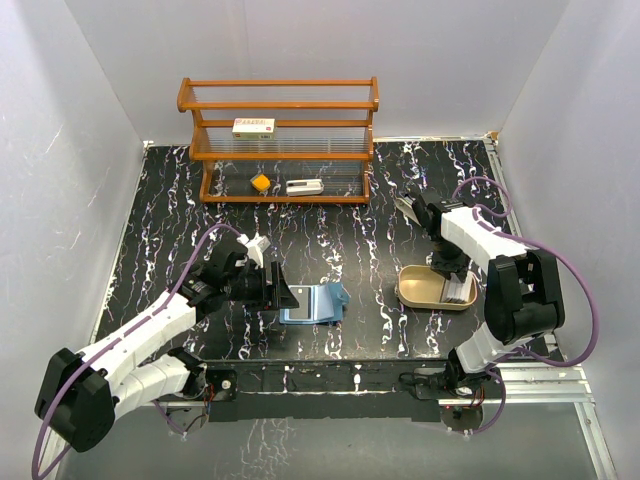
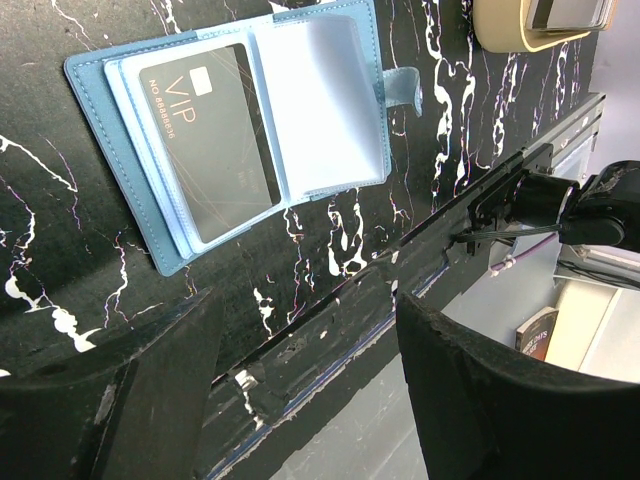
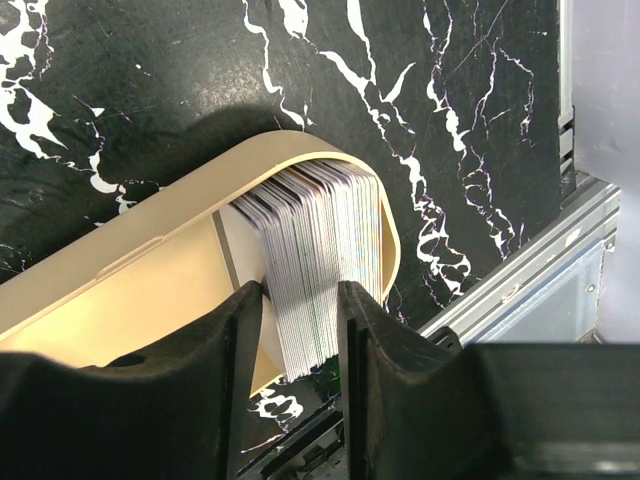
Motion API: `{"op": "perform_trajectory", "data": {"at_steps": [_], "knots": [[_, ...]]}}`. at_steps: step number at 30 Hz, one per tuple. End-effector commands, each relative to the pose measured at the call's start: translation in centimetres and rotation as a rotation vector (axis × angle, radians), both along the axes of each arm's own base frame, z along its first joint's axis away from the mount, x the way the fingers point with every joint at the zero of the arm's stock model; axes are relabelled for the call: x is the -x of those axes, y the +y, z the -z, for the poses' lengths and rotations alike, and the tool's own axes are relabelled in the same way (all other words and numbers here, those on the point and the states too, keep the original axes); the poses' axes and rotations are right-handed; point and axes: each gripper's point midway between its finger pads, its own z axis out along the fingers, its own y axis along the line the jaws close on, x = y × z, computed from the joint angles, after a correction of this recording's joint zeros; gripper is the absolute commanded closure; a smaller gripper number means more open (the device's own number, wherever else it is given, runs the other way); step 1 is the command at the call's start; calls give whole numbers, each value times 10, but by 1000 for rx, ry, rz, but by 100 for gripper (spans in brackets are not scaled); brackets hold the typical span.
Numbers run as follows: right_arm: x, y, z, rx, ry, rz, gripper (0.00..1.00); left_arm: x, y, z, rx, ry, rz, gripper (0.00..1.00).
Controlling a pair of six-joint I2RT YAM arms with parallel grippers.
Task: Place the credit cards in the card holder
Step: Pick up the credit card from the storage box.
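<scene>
Right fingers (image 1: 447, 270) reach down into the tray (image 1: 410, 291), with the card holder (image 1: 312, 303) open near my left fingers (image 1: 272, 286). At my left wrist, those hang spread and empty near it and its one dark card (image 2: 205, 140). My right wrist shows me closing over the stack of cards (image 3: 320, 250), so several could lift together and spill.

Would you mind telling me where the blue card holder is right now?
In the top view, the card holder lies open near the table's front edge, between the left gripper and the tan tray.
</scene>
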Motion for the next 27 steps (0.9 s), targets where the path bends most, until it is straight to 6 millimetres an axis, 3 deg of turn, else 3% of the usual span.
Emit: {"op": "perform_trajectory", "data": {"at_steps": [1, 27], "knots": [[-13, -6, -19, 41, -69, 5, 69, 0, -4, -18, 29, -34, 21, 32], [-27, 2, -36, -19, -130, -67, 100, -2, -2, -16, 22, -37, 7, 32]]}}
